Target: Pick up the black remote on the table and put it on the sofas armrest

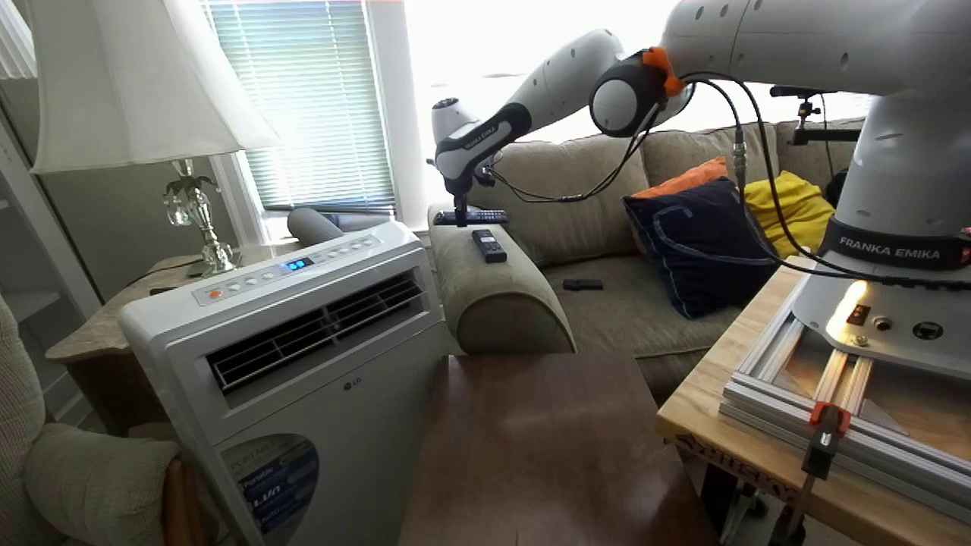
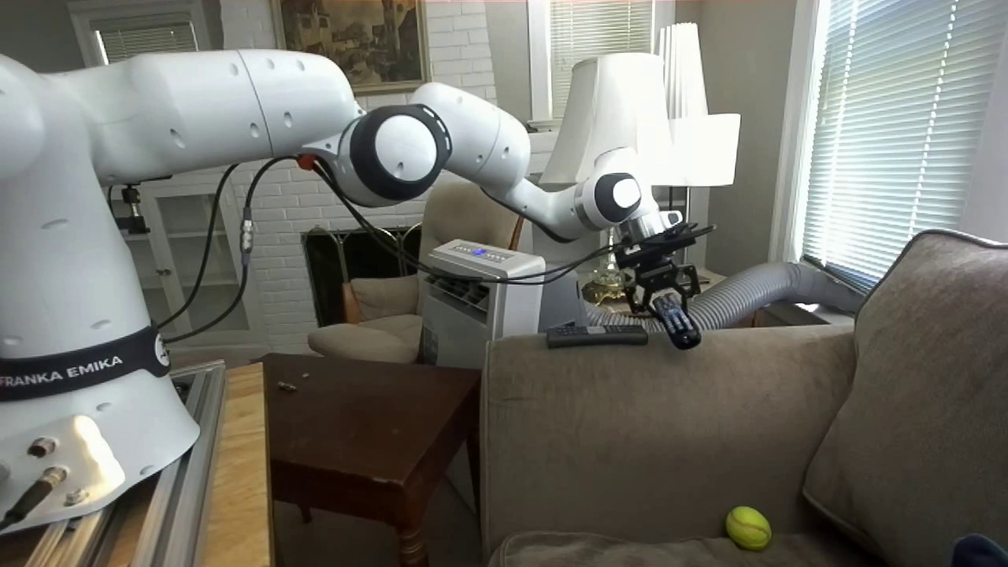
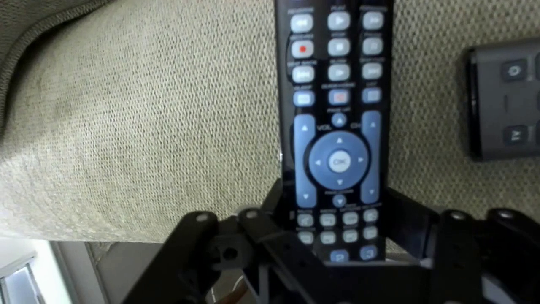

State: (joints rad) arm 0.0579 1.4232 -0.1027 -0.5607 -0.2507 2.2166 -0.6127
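In an exterior view, the dark brown worktop (image 1: 546, 447) is near, and behind it the sofa's armrest (image 1: 493, 292), where a shorter dark remote (image 1: 489, 246) lies. Farther back, the hand (image 1: 460, 214) is clamped on the black remote (image 1: 485, 217), over this armrest; whether these two touch, I cannot tell.

Daylight enters through the window (image 1: 485, 38), which is overexposed to white in an exterior view. The blinds (image 2: 890, 134) are backlit. The tabletop (image 1: 546, 432) carries a soft glare. In the wrist view, the hand (image 3: 335, 213) is out of focus; fine lettering on the remote (image 3: 339, 169) is blurred.
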